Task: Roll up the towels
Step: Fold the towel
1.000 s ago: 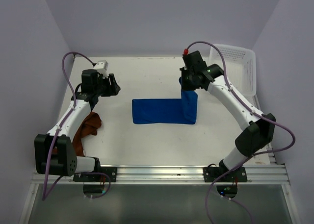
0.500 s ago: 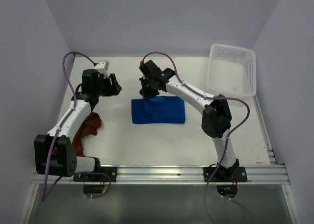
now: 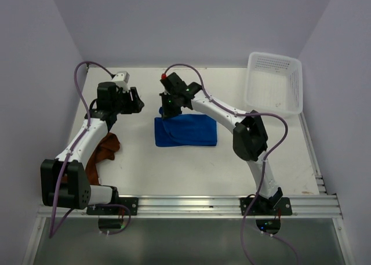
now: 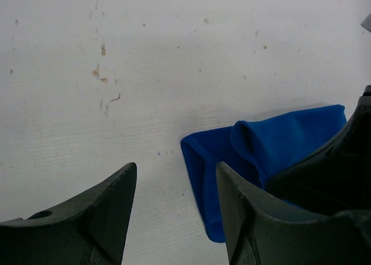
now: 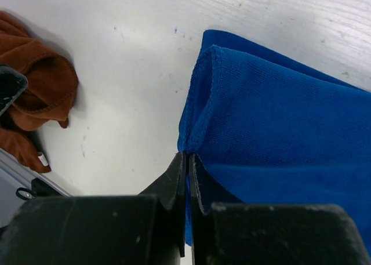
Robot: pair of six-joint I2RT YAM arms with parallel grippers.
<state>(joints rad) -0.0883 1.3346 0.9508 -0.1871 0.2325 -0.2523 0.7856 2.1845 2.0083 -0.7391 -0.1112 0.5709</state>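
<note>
In right gripper (image 5: 186, 160) pinch: blue towel (image 5: 278, 120) folded-over edge, raised.

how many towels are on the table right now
2. The blue towel lies folded mid-way across the table, its left end pinched in the right claw. The rust-brown towel sits bunched near the left side, partly hidden by the left arm.

A white table (image 3: 174, 172), its surface flecked with small brown specks (image 4: 98, 72), carries three things. A blue towel (image 3: 188, 131), folded over on itself, lies near the middle. A brown towel (image 3: 105, 149) sits crumpled near the left edge, well apart from the blue one. A white perforated basket (image 3: 272, 82) stands at the far right corner. A metal rail (image 3: 191, 204) runs along the near edge.
</note>
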